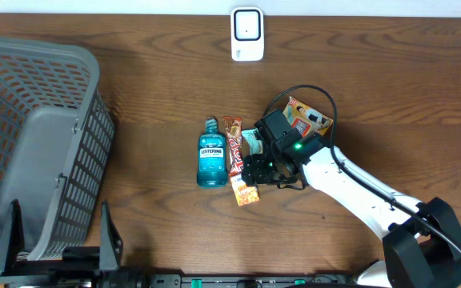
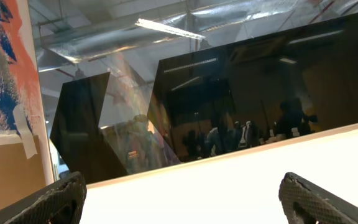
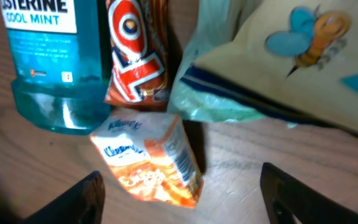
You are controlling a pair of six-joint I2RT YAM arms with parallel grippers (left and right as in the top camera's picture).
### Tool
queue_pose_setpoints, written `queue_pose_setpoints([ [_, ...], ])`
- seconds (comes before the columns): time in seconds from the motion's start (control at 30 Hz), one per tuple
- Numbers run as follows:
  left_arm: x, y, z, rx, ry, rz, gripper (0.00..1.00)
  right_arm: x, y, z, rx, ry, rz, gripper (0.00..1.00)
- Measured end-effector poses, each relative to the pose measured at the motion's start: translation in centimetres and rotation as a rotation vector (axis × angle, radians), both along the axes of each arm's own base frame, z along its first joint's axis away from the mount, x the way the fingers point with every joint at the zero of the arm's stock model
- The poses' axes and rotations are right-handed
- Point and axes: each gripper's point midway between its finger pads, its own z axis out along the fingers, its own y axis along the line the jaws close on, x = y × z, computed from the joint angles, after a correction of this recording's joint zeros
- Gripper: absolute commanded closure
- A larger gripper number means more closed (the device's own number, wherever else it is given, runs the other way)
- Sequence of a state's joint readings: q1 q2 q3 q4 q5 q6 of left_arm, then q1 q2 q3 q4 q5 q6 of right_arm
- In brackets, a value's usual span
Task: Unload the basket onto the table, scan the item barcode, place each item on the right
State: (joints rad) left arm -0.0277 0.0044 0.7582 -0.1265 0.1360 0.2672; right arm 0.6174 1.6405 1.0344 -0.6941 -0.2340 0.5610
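Right gripper [image 3: 179, 193] hovers open and empty right over the tissue pack [image 3: 151, 158], whose long axis probably runs diagonally between its fingers.

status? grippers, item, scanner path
Right gripper open over Kleenex pack, not gripping. Left gripper open, parked by basket. Pack on table beside Listerine bottle. Scanner at far edge.

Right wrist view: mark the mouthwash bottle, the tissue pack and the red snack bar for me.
Mouthwash bottle [image 3: 48, 74], right wrist view, on its teal lower body.
Tissue pack [image 3: 151, 165], right wrist view, on its orange front.
Snack bar [image 3: 135, 53], right wrist view, on its red wrapper's middle.
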Motion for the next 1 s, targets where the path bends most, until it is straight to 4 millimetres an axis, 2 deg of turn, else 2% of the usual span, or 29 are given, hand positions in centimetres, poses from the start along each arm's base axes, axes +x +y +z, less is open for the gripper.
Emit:
queue_pose_setpoints([
  [0.03,0.0,0.0,0.0,0.0,0.0,0.0,0.02,-0.3,-0.1,0.0,0.001,0.027,-0.035,0.35],
  [0.1,0.0,0.0,0.0,0.0,0.0,0.0,0.02,-1.0,-0.3,-0.2,-0.003,0.085,-0.102,0.48],
  [0.13,0.0,0.0,0.0,0.0,0.0,0.0,0.02,-1.6,-0.6,-0.3,-0.011,0.125,-0.147,0.51],
  [0.2,0.0,0.0,0.0,0.0,0.0,0.0,0.02,-2.7,-1.0,-0.4,-0.03,0.196,-0.226,0.49],
  [0.27,0.0,0.0,0.0,0.0,0.0,0.0,0.02,-3.2,-0.9,-0.4,-0.036,0.236,-0.302,0.36],
  [0.3,0.0,0.0,0.0,0.0,0.0,0.0,0.02,-3.3,-0.5,-0.4,-0.032,0.243,-0.325,0.33],
  [0.4,0.0,0.0,0.0,0.0,0.0,0.0,0.02,-4.3,0.8,-0.5,-0.041,0.248,-0.36,0.34],
  [0.47,0.0,0.0,0.0,0.0,0.0,0.0,0.02,-5.2,1.5,-0.6,-0.067,0.243,-0.405,0.41],
  [0.6,0.0,0.0,0.0,0.0,0.0,0.0,0.02,-6.1,2.0,-0.9,-0.117,0.213,-0.554,0.47],
  [0.67,0.0,0.0,0.0,0.0,0.0,0.0,0.02,-6.4,2.2,-1.0,-0.127,0.207,-0.63,0.46],
  [0.87,0.0,0.0,0.0,0.0,0.0,0.0,0.02,-6.5,2.1,-1.1,-0.144,0.143,-0.807,0.44],
  [1.0,0.0,0.0,0.0,0.0,0.0,0.0,0.02,-6.2,1.2,-1.8,-0.153,0.108,-0.92,0.46],
])
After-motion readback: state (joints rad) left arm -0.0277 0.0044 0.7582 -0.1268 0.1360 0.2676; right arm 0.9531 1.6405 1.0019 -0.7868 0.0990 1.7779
